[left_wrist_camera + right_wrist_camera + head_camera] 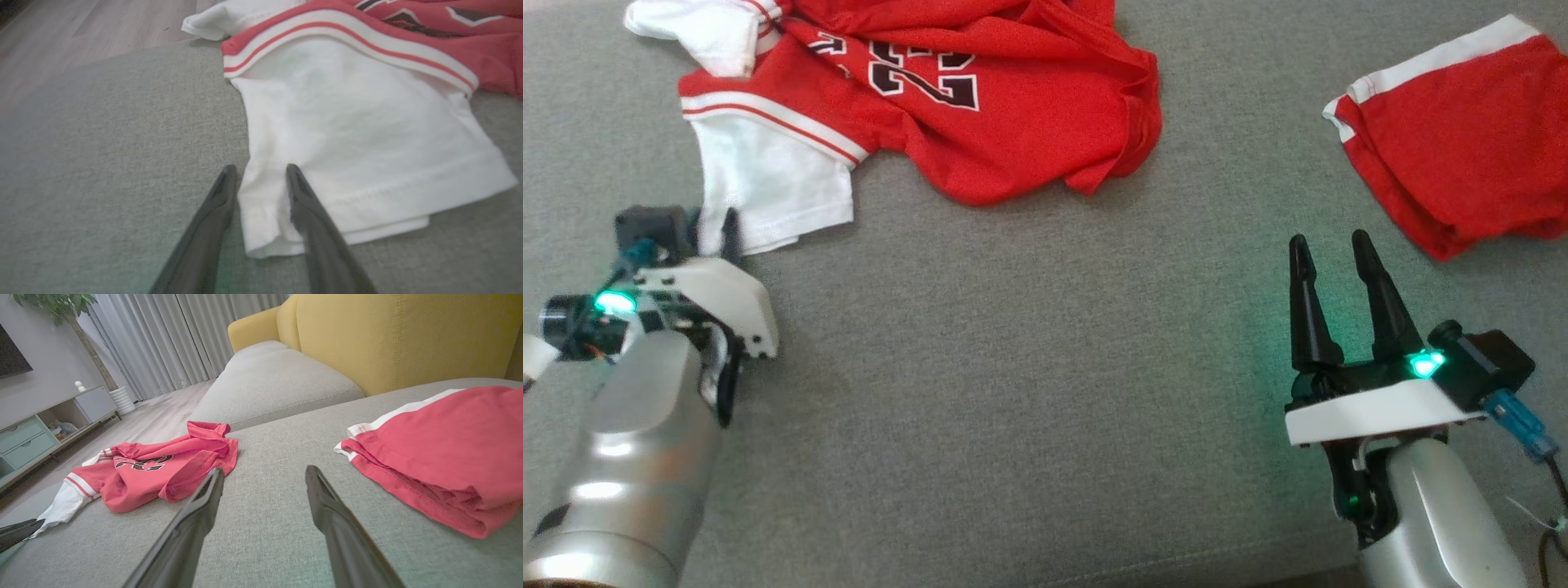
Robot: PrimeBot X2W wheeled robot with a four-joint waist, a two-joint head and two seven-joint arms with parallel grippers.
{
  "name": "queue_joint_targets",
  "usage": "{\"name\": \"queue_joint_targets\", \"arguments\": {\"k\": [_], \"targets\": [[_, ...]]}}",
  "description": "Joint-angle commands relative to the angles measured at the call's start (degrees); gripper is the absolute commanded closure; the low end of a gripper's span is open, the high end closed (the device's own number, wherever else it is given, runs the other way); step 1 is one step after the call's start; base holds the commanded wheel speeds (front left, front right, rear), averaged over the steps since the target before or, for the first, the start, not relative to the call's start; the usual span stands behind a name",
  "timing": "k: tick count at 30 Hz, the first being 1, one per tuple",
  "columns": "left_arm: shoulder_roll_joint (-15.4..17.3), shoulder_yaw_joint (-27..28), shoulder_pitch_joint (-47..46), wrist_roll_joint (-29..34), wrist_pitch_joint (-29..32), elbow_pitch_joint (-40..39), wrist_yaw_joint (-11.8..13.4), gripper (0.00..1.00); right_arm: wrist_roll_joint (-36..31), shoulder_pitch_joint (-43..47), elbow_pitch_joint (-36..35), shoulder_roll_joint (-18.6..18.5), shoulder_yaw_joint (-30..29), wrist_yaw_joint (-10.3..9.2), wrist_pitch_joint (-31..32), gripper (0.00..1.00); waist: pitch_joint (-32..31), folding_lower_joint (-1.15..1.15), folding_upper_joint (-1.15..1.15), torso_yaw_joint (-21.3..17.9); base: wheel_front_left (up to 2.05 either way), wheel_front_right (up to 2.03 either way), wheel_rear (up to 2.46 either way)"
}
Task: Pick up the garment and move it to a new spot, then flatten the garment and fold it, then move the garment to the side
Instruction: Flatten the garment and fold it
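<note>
The left tool (259, 171) sits at the near corner of the jersey's white sleeve (347, 134). One dark finger is on the bare cushion just off the sleeve's edge and the other lies over the hem, with a strip of cloth between them. The fingers stand a little apart, and whether they are pressing the cloth I cannot tell. The sleeve lies flat, joined by a red-and-white striped band to the red jersey (980, 122), which is crumpled on the grey sofa cushion (1029, 367) with part of its black number showing.

The right tool (1327, 241) is well apart from the jersey, on its right, with its fingers spread wide and nothing between them. A folded pair of red shorts (1462, 139) with a white stripe lies farther right of the jersey, close by that tool.

Beyond the jersey are a yellow backrest (388, 335), wooden floor (81, 28), and a low cabinet (24, 437). One open compartment (61, 426) holds small items too blurred to name.
</note>
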Motion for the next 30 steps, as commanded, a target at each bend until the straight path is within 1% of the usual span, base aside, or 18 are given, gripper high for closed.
{"name": "queue_joint_targets", "arguments": {"k": [1,3,10,14,19,24,30], "targets": [[1.7,0.7,1.1,-0.2,0.4,1.2,0.0,1.0,0.1,-1.1,-1.8,-0.2,1.3,-0.04,-0.6,0.0,-0.3,0.0,0.0,0.2,0.0,0.0,0.0],[1.4,0.6,1.0,-0.5,-1.2,1.7,-0.8,1.0,0.0,-0.9,-1.6,-0.2,1.2,-0.04,-0.6,0.0,-0.9,0.0,0.0,0.6,0.0,0.0,0.0],[-0.1,1.2,2.2,-1.7,-9.7,0.8,-3.0,1.0,-0.1,0.1,-0.9,-0.2,1.1,-0.04,-0.6,0.0,-4.6,0.0,0.0,2.3,0.0,0.0,0.0],[-0.9,1.4,4.4,-1.9,-12.0,-1.6,-3.1,1.0,-0.2,1.3,-0.6,-0.2,0.5,-0.04,-0.6,0.0,-7.2,0.0,0.0,4.0,0.0,0.0,0.0],[-1.6,2.6,9.1,-2.1,-12.7,-7.8,-2.5,1.0,-0.4,2.8,-0.2,-0.2,0.3,-0.04,-0.6,0.0,-10.3,0.0,0.0,6.3,0.0,0.0,0.0],[-1.3,4.5,17.0,-1.6,-12.7,-17.2,-0.5,1.0,-0.3,4.2,0.4,-0.2,0.4,-0.04,-0.6,0.0,-13.6,0.0,0.0,8.5,0.0,0.0,0.0],[0.3,5.6,28.4,-1.7,-12.6,-26.6,2.1,1.0,0.4,5.9,1.0,-0.2,0.3,-0.04,-0.6,0.0,-17.1,0.0,0.0,11.1,0.0,0.0,0.0]]}}
